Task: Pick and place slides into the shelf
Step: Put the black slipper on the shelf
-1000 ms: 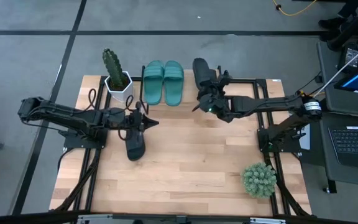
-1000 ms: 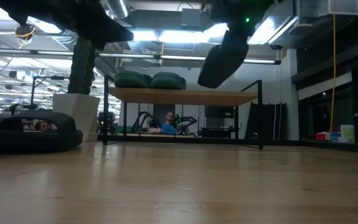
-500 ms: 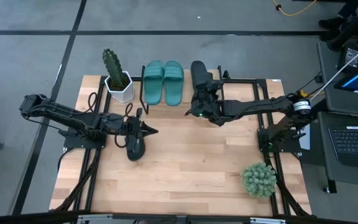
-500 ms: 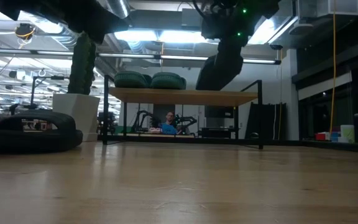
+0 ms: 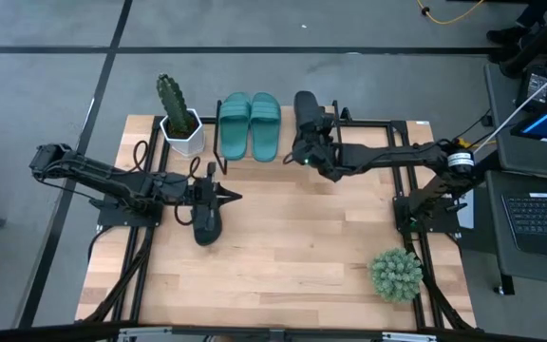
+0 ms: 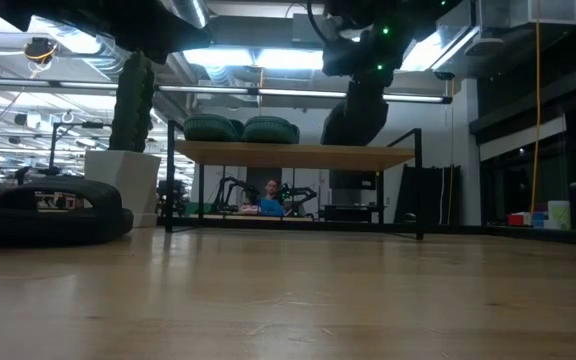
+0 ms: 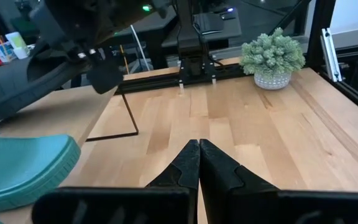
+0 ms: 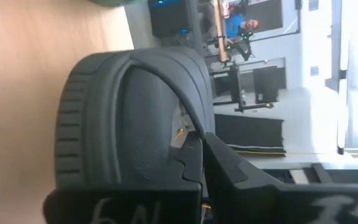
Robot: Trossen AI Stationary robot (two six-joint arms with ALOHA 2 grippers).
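The slides look like soft rubber — light, a bit bendy, and not easy to break. We think the wide ribbed strap is the best place to take hold, since thin fingers can pinch it and the ribs stop it from slipping.

The right end effector (image 5: 304, 144) is doing just that. Its fingers are closed tight on the strap of a black slide (image 5: 306, 111), and we see the strap (image 8: 129, 112) arching right over the fingers in the right wrist view. This slide hangs in the air at the far side of the table (image 5: 292, 256), tipped at a slant just over the right part of the shelf (image 6: 298, 153). We cannot tell if it touches the plank yet.

Two teal slides (image 5: 249, 123) already lie side by side on the shelf top, left of the black one.

The left end effector (image 5: 224, 197) is pressed together and holds nothing. It hovers near the other black slide (image 5: 207, 224), which lies flat on the table — we think that one goes next.
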